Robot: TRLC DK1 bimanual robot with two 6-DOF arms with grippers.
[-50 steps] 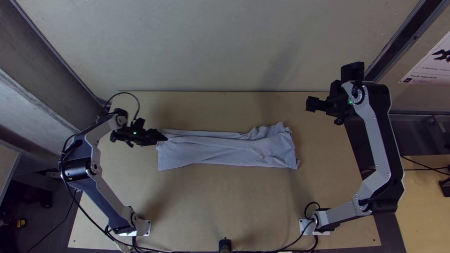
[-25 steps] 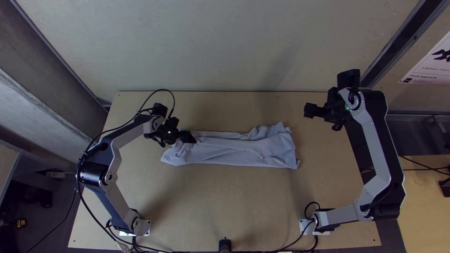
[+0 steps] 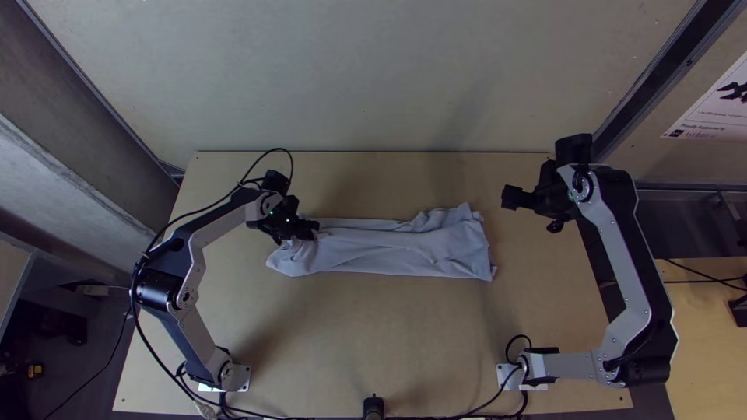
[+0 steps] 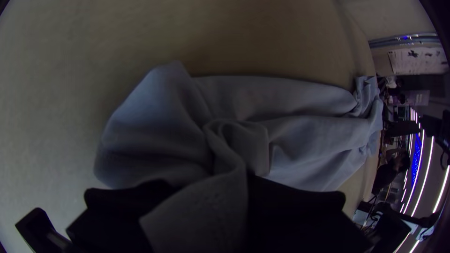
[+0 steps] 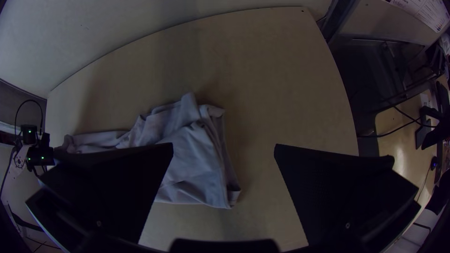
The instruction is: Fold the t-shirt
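And there it was: my left gripper (image 3: 311, 230) had the shirt (image 3: 405, 250) pinched by one bunched end, its long strip running away across the table (image 3: 373, 334) toward my right gripper (image 5: 224, 147), spread wide, empty, just off the far end.

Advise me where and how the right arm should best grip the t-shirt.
Likely best by its loose right end, coming from the right with the open right tool: the t-shirt lies as a narrow strip, and the left tool pinches it near the other end.
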